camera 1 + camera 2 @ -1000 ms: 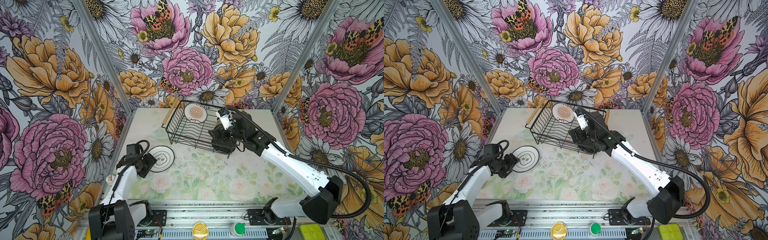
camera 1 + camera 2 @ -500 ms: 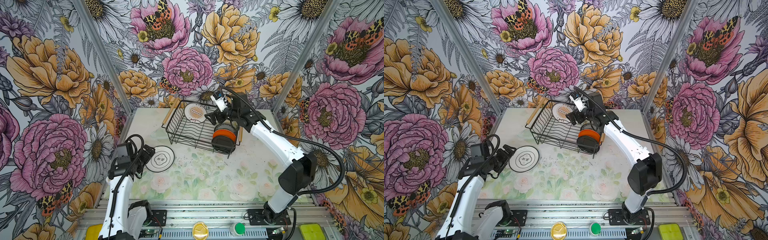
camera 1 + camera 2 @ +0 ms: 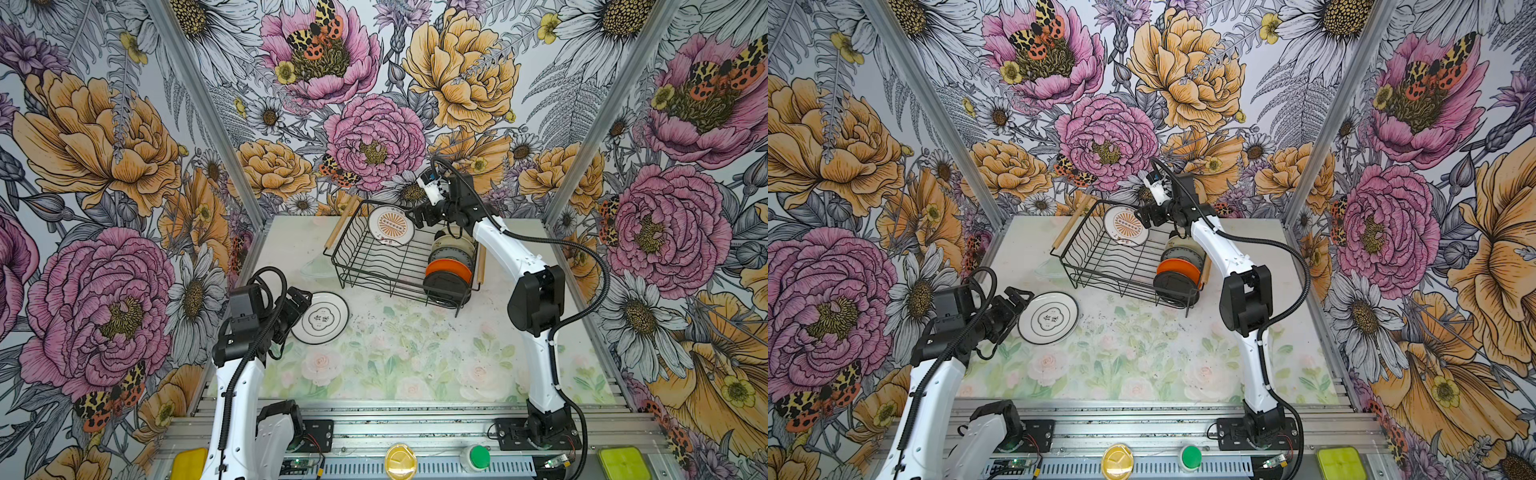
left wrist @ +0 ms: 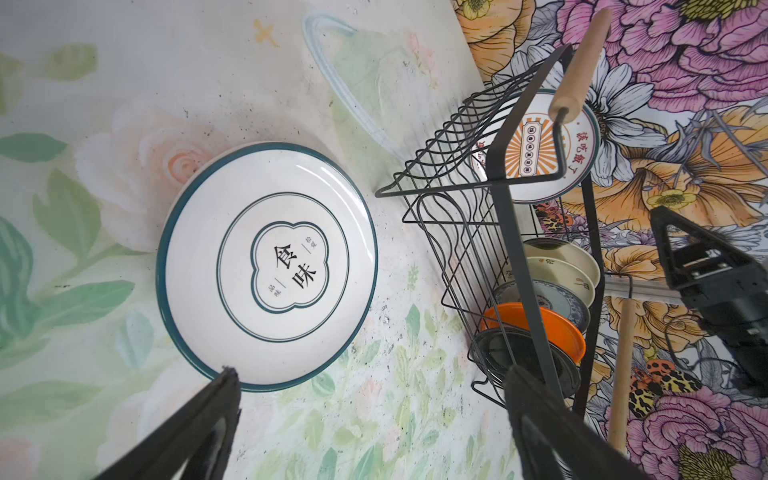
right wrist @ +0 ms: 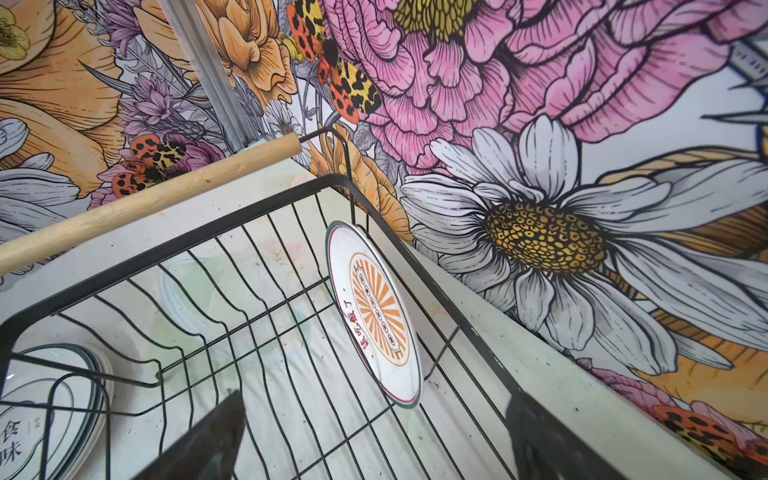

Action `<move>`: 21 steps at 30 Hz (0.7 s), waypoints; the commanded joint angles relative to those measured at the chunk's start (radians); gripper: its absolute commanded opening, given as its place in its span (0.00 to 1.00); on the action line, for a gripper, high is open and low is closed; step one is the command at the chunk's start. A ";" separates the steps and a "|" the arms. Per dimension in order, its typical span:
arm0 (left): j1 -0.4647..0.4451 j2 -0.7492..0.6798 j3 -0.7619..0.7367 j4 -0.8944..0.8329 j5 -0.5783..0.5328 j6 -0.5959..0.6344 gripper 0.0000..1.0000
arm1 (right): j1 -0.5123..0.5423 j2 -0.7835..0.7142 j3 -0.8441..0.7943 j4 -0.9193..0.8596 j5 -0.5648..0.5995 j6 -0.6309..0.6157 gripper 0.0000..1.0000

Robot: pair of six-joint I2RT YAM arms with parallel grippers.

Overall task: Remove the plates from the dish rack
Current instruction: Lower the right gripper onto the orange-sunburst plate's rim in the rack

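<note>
Left gripper [image 4: 372,376] spread, empty, beside flat teal-rimmed white round plate [image 4: 266,266]. Right gripper [image 5: 376,401] spread, empty, over black wire dish rack [image 3: 376,266].

Rack middle: your widest gap; the dish rack [image 3: 374,266] has bare slots between the sunburst plate [image 3: 390,226] leaning on its far side and the plate row [image 3: 449,270] packed at its right end.
Rack ends: wooden handles [image 3: 340,226] bar you at both.
Front: the table [image 3: 415,353] is open to you, save the flat plate [image 3: 320,318] at left.
</note>
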 commanded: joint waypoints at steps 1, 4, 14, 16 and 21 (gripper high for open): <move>-0.014 -0.019 -0.018 -0.003 0.036 0.007 0.99 | 0.003 0.046 0.084 0.008 -0.025 0.033 0.99; -0.019 -0.025 -0.024 -0.002 0.037 0.007 0.99 | 0.003 0.095 0.126 0.008 -0.021 0.048 0.99; -0.037 -0.019 -0.027 -0.002 0.042 0.012 0.99 | 0.005 0.201 0.208 0.008 -0.015 0.056 0.99; -0.038 -0.015 -0.027 -0.002 0.041 0.013 0.99 | 0.007 0.212 0.207 0.008 -0.001 0.058 0.97; -0.042 -0.011 -0.030 -0.002 0.033 0.018 0.99 | 0.011 0.230 0.205 0.006 0.001 0.054 0.92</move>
